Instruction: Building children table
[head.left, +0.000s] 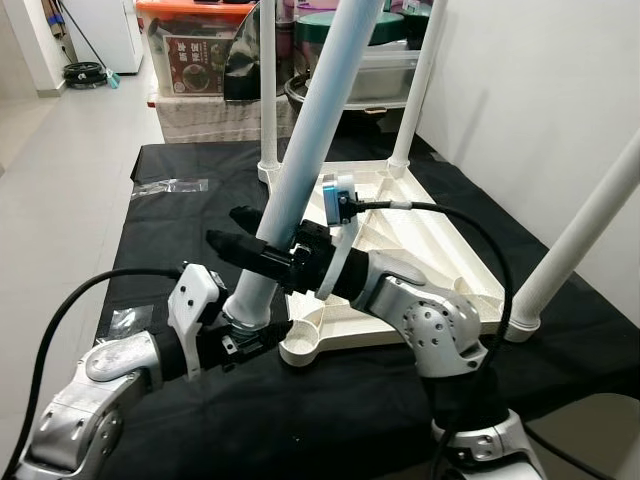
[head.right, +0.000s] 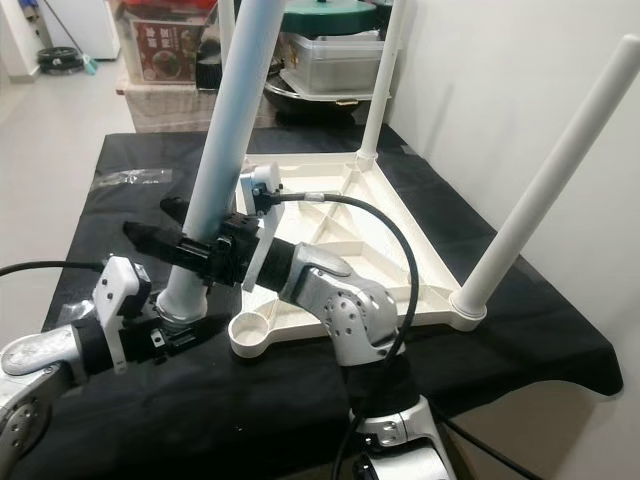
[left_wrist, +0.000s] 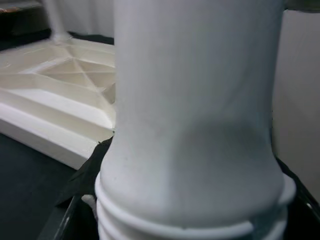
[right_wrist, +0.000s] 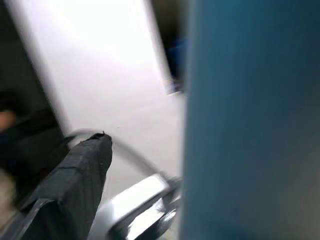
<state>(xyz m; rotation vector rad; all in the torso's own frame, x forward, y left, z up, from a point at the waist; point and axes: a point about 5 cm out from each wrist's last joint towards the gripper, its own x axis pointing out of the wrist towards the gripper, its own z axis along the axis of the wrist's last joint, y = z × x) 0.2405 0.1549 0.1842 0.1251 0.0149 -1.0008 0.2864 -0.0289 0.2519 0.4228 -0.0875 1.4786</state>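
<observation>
Upturned tabletop (head.left: 420, 250) lies on black-covered bench (head.left: 180, 215), ribbed underside up. Three legs already stand in their corner sockets; the near-left socket (head.left: 305, 345) is empty.

Fourth leg (head.left: 300, 175) is loose, leaning up and away. Its threaded foot is held above the cloth just left of the empty socket, not in it.

Left gripper (head.left: 243, 340) is at the foot of the leg, fingers on either side of the threaded collar and closed on it. Left wrist view shows the collar rings right up against the camera.

Right gripper (head.left: 240, 240) is just above the left one, reaching across from the tabletop side, fingers open on either side of the shaft.

Handling, as a judgement:
- Leg looks like hollow plastic tube: light, rigid, smooth and likely slippery, so it could twist in the fingers.
- Long shaft above the right gripper makes it top-heavy; the lean may grow if the left hold loosens.
- Best hold is low on the shaft, near the collar, leaving the threads free to enter the socket.
- Tabletop is light and may slide on the cloth when the leg is pushed in or turned.
</observation>
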